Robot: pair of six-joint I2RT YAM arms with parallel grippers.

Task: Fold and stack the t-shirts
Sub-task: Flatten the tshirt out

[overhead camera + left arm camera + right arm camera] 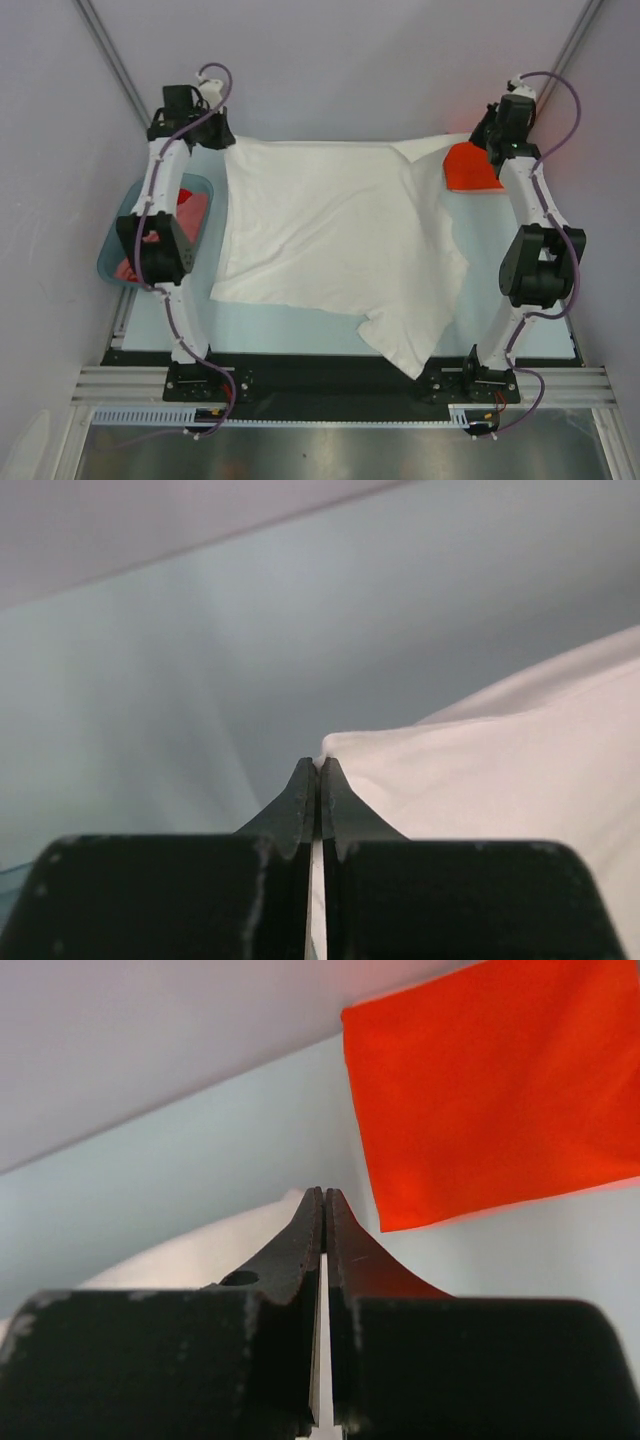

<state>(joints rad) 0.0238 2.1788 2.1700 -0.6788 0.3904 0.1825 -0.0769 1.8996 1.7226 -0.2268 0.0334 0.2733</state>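
White t-shirt [330, 230]: held up between both grippers over the middle of the table [300, 325], with one loose corner trailing toward 5 o'clock.
Left gripper [318, 765]: sat at the shirt's 11 o'clock corner, jaws pressed together on a sliver of white cloth.
Right gripper [325, 1195]: sat at the 1 o'clock corner, jaws likewise pinching a thin white edge.
Orange t-shirt [470, 168]: lay folded at 2 o'clock, just beside the right gripper.
Basin [108, 262]: stood at 9 o'clock, with red and pink cloth inside.
Risk: both pinches looked shallow, so a corner could slip free. Uneven pulling would skew the fold. The moving cloth might drag the orange t-shirt.
Hidden: the left arm covered much of the basin. How deep the cloth sat in either gripper could not be judged.
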